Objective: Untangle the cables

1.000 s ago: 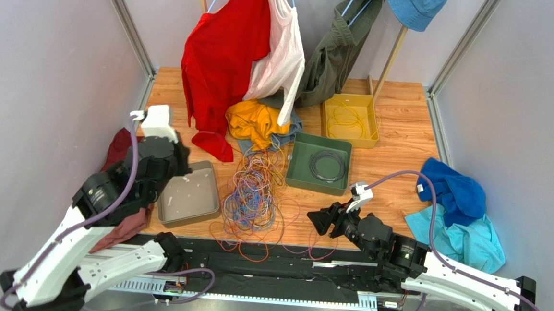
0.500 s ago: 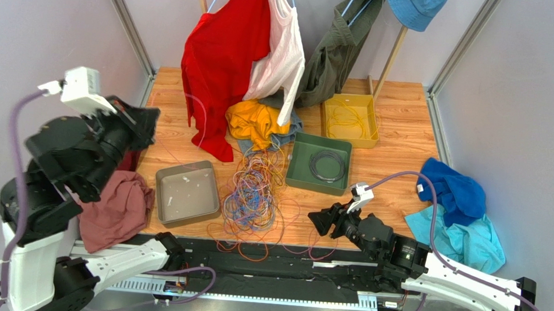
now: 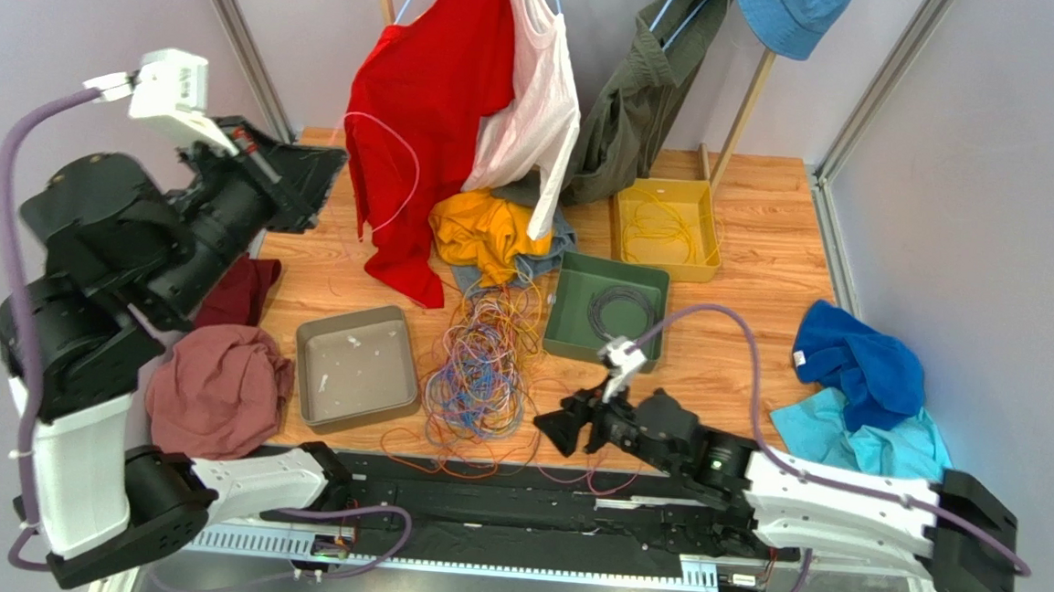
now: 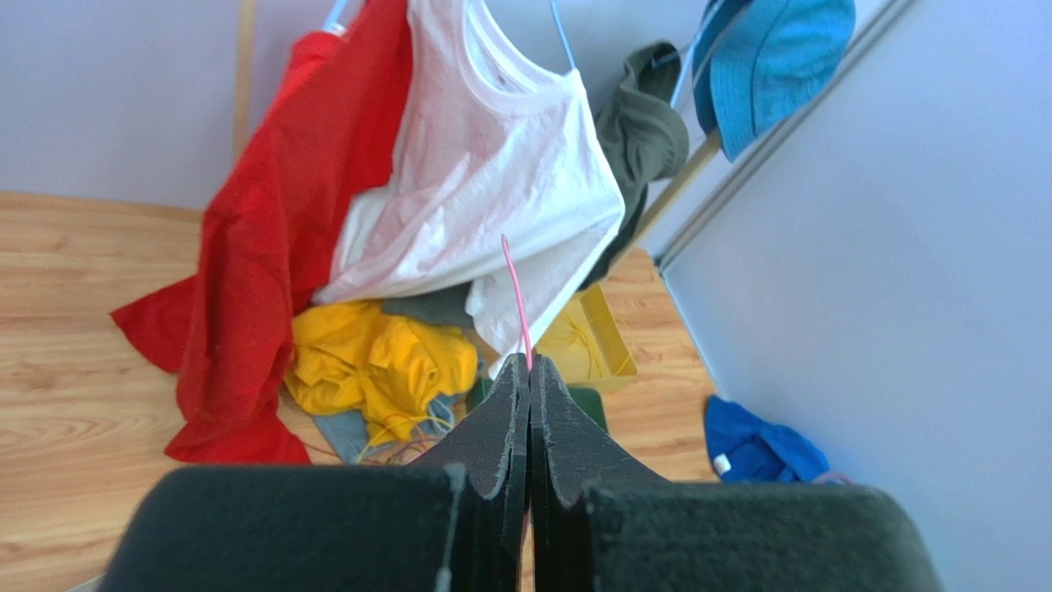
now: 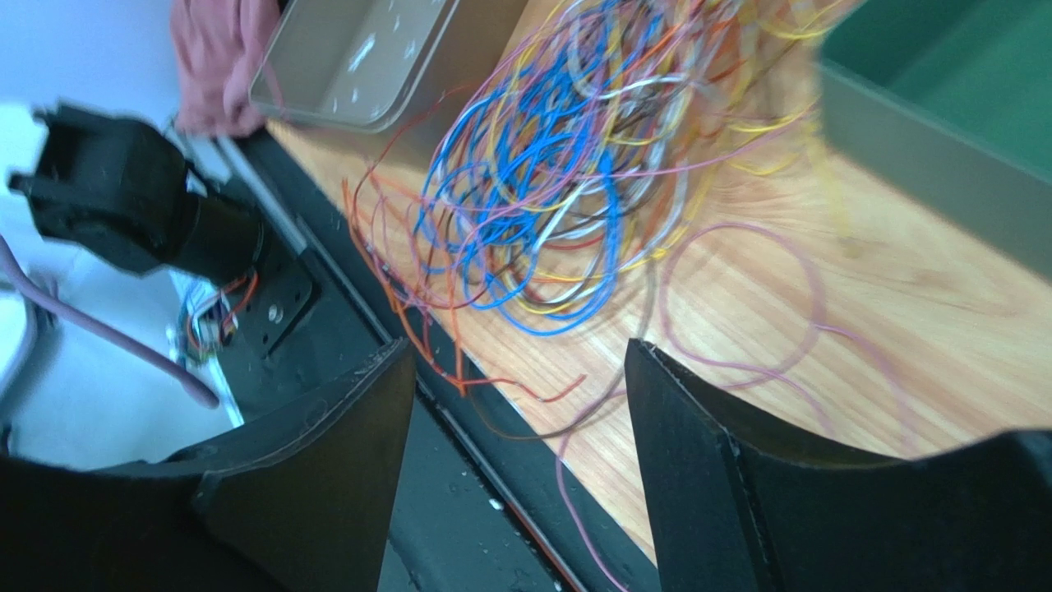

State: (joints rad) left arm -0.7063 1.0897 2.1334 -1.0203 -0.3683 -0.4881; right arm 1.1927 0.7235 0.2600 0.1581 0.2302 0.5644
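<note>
From above, the cables (image 3: 487,369) lie heaped on the table (image 3: 755,255) between a grey tray (image 3: 363,369) and a green tray (image 3: 561,328). The left pincer (image 3: 327,167) hangs high. The right pincer (image 3: 549,425) sits low beside the heap. Left wrist view: its tips are pressed together, pinching a pink wire (image 4: 515,296). Right wrist view: its fingers are spread wide, with the cables just ahead.

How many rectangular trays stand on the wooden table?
3: grey tray left of the tangled coloured cables, green tray right of them, yellow tray behind it. Clothes may hide more.
</note>
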